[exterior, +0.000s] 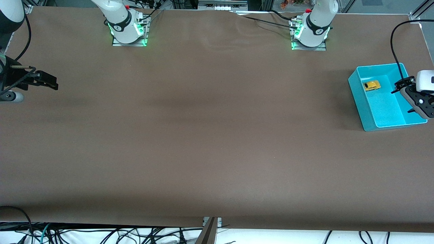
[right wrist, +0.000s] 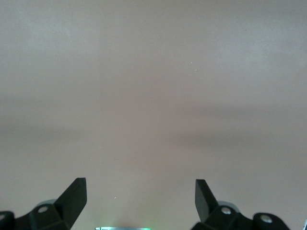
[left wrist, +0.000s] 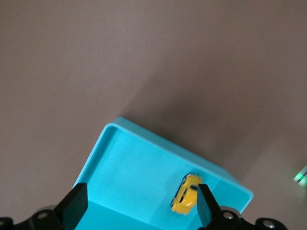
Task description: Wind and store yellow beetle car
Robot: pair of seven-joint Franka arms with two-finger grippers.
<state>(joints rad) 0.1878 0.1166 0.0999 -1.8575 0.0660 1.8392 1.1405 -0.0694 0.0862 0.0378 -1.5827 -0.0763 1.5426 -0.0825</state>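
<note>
The yellow beetle car (exterior: 372, 85) lay inside the teal bin (exterior: 359, 95) at the left arm's end of the worktop (exterior: 203, 135). The left tool (left wrist: 139, 206) hung above the bin's edge, fingers spread wide and holding nothing, the car below it. The right tool (right wrist: 139, 199) waited wide apart and empty over bare worktop at the right arm's end.

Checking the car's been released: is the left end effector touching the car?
Apart. Front view shows the left end effector open above the bin's edge, with bare bin floor between it and the car.
</note>
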